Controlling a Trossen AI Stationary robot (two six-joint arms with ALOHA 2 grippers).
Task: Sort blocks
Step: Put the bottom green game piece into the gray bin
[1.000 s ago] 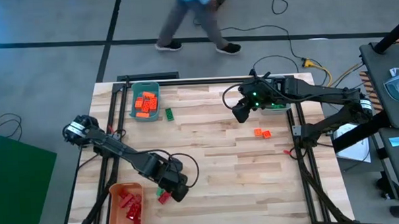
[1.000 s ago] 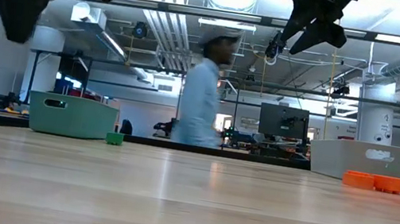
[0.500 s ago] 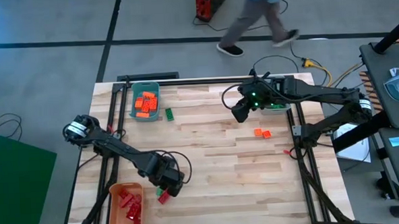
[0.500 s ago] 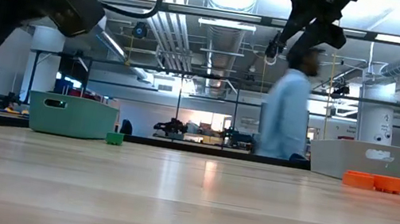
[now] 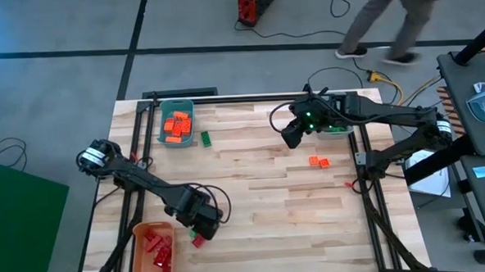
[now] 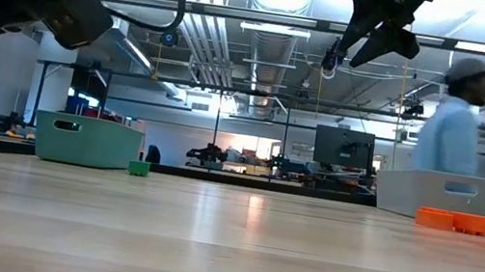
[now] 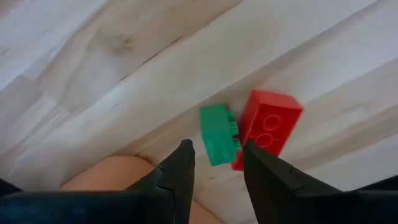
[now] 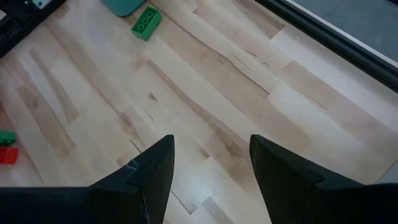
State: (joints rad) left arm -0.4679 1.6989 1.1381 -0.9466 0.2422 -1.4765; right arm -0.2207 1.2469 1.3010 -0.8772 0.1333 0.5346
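Two blocks touch at lower left: green brick [image 7: 219, 134] and red brick [image 7: 267, 127]. Your left gripper [image 7: 216, 157], open and empty, could grab both. Right gripper [image 8: 208, 149] waits open, empty.

One bin [image 5: 176, 108] sits at the table's far left corner, filled with blocks [image 5: 176, 126], with a lone brick [image 5: 205, 138] just to its right. A second bin [image 5: 143, 236] sits at the near left corner, also with blocks inside, and two touching bricks [image 7: 249, 130] lie just to its right under the left gripper [image 7: 216, 160]. Two more bricks [image 5: 318, 160] lie right of the table's centre, near the right gripper [image 5: 291, 134], which hangs beside a third bin [image 5: 337, 130] at the far right edge.
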